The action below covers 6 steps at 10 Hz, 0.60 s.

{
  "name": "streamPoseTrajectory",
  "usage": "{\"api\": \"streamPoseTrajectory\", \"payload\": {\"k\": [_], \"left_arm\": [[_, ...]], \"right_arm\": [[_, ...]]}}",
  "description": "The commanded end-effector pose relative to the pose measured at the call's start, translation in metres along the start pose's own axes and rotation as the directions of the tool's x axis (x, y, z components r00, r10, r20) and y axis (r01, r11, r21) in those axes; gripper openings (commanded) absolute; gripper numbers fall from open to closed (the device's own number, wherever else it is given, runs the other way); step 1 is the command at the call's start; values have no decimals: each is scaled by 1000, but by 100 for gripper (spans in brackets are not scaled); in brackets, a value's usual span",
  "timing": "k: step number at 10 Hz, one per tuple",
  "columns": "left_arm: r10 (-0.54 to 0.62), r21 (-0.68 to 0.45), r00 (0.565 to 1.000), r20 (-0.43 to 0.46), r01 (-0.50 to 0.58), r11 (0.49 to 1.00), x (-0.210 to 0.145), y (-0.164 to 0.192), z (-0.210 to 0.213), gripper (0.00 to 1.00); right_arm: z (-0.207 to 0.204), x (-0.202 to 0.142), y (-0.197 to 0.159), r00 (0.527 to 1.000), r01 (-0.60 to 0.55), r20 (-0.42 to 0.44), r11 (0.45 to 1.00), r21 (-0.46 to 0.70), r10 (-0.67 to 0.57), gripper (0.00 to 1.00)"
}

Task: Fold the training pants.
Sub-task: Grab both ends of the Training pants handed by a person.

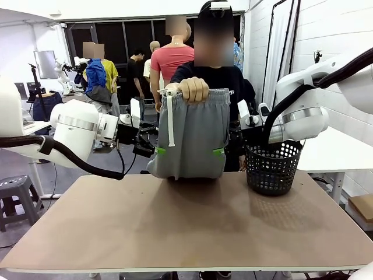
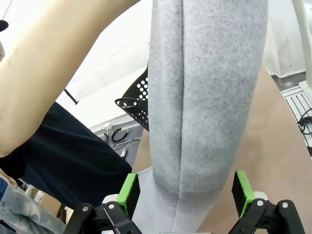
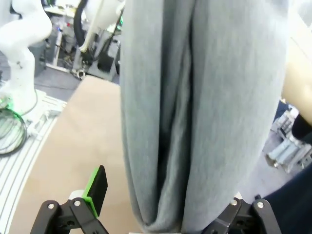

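Observation:
A person's hand holds the light grey training pants up by the waistband at the table's far side. The folded bottom hangs just above the table, and a white drawstring dangles on the left. My left gripper is at the pants' left edge and my right gripper at the right edge. In the left wrist view the pants hang between the wide-open fingers of the left gripper. In the right wrist view the pants hang inside the open right gripper and cover its right finger.
A black perforated basket stands on the brown table at the right, beside the right arm. The person stands close behind the pants. Other people and equipment are farther back.

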<state>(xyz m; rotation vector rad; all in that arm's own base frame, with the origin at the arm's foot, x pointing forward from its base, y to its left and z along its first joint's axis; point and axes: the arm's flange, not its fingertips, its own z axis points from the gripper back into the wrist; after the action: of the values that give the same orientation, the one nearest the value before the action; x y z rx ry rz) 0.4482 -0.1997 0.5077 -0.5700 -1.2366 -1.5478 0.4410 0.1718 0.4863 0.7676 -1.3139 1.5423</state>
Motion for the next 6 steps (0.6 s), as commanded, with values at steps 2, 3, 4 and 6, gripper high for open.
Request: {"api": "streamPoseTrajectory", "payload": {"k": [2, 3, 4, 6], "left_arm": [[89, 32, 993, 82, -92, 995, 9, -5, -1, 100], [101, 40, 989, 111, -106, 994, 14, -4, -4, 100], [108, 38, 985, 136, -114, 993, 18, -3, -6, 100], [132, 20, 976, 171, -137, 990, 32, -2, -6, 100]], "right_arm": [[7, 16, -2, 989, 32, 142, 999, 40, -37, 100], [9, 19, -1, 984, 26, 173, 998, 61, -37, 100], [8, 20, -3, 981, 27, 189, 997, 71, -40, 100], [8, 20, -3, 985, 57, 159, 997, 53, -65, 100]]}}
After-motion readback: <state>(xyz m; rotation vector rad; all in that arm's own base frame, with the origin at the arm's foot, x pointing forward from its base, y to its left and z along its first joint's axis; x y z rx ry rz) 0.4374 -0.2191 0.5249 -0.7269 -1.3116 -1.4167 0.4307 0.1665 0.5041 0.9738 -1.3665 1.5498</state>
